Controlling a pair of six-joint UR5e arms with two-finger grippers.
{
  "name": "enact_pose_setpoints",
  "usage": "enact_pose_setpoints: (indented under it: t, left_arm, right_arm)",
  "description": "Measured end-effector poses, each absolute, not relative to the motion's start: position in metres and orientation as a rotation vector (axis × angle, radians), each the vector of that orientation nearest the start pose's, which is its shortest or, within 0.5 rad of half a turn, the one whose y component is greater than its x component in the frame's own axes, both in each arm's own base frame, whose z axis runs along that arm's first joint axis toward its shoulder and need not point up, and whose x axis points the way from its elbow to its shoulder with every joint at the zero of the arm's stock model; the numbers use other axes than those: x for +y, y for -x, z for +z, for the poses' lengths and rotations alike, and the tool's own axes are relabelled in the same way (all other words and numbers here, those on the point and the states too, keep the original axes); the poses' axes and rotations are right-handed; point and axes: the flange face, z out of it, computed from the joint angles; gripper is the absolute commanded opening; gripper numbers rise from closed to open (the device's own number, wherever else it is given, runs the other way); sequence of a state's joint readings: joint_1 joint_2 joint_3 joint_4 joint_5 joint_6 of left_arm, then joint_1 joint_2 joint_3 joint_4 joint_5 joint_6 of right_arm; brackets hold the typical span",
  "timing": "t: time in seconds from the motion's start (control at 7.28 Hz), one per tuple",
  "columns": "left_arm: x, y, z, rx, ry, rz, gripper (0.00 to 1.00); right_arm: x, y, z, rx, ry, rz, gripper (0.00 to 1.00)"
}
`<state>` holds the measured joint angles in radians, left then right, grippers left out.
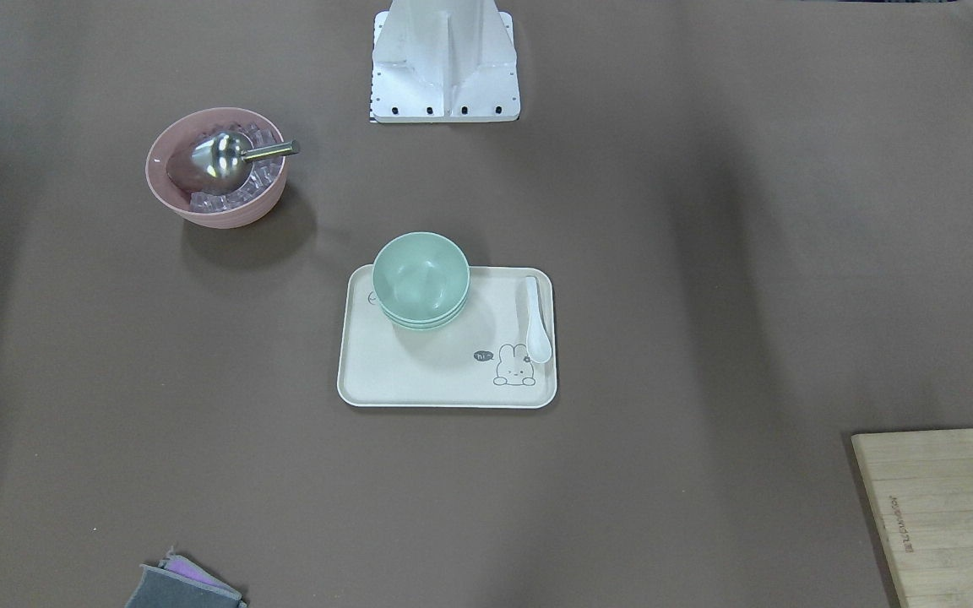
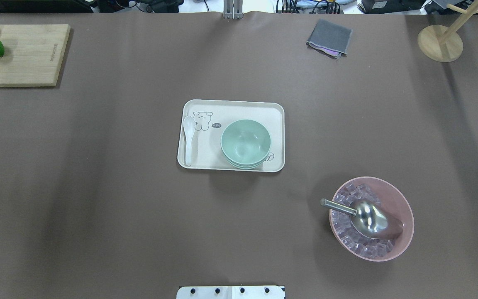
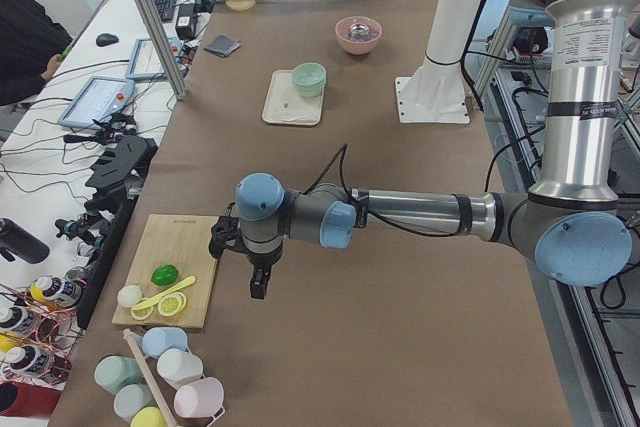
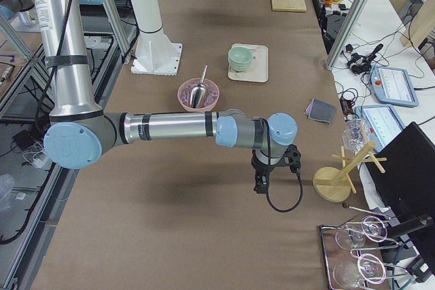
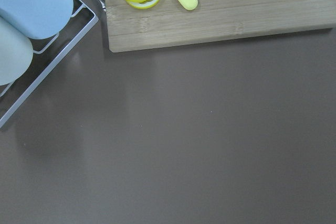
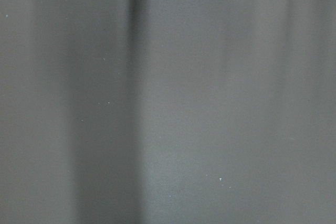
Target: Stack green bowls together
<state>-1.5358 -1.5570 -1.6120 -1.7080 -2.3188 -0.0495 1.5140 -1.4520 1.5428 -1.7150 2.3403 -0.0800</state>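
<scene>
Since your left gripper (image 3: 258,289) and right gripper (image 4: 260,185) show only from the table's ends, you cannot tell how open either is, but you can tell that both hold nothing; the green bowls (image 2: 245,143) sit nested on the tray (image 2: 239,109) at mid-table, so stacking looks finished, and no further grasp seems needed. The brown table (image 2: 98,187) lies smooth; a pink bowl (image 2: 408,207) stands near the tray.

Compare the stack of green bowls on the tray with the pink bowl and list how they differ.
The stacked pale mint-green plastic bowls are smaller; the round pink plastic bowl is wider. The green bowls sit nested on the cream rectangular tray; the pink bowl stands on the brown table. The top green bowl is empty; the pink bowl holds clear cubes and a metal scoop. Both are round and upright.
</scene>
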Motion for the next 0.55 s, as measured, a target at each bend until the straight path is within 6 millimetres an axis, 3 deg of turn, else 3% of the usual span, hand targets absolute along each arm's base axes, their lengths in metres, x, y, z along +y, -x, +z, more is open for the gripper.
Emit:
enact_pose_setpoints:
  t: [0.55]
  left_arm:
    - [-0.4954, 0.0515, 0.6358, 0.752, -0.121, 0.037, 0.98]
  right_arm:
    - [-0.5397, -0.0335, 0.6263, -0.769, 0.043, -0.109, 1.00]
